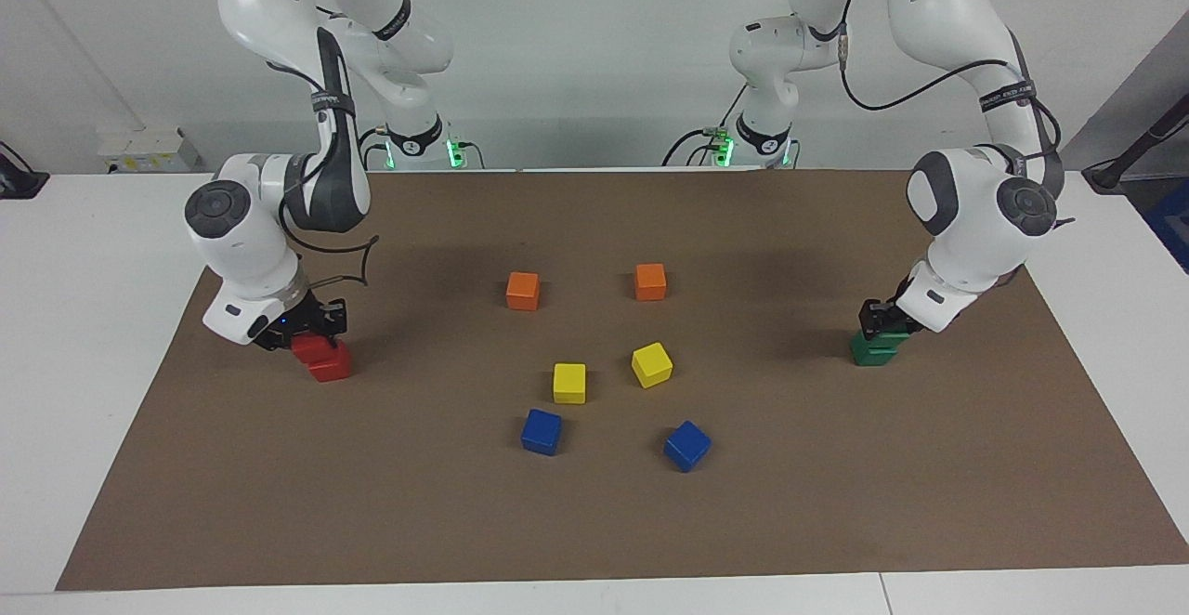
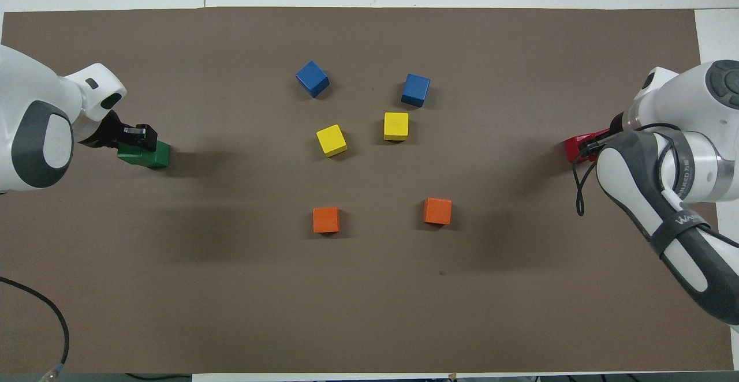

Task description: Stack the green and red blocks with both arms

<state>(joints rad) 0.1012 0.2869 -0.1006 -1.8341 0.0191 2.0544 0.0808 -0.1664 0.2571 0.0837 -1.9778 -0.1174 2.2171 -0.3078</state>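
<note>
In the facing view each tool is clamped on a cube over its partner: the left tool (image 1: pixel 881 320) sets its green block (image 1: pixel 887 337) squarely on the lower green block (image 1: pixel 869 353), while the right tool (image 1: pixel 302 329) holds its red block (image 1: pixel 309 347) toward ten o'clock of the lower red block (image 1: pixel 332 364).

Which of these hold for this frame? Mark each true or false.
1. The left gripper is shut on a green block over another green block. True.
2. The right gripper holds an orange block. False: it holds a red block, partly over another red block.
3. The two blue blocks lie nearer to the robots than the yellow blocks. False: they lie farther.
4. The two orange blocks sit apart on the mat. True.
</note>
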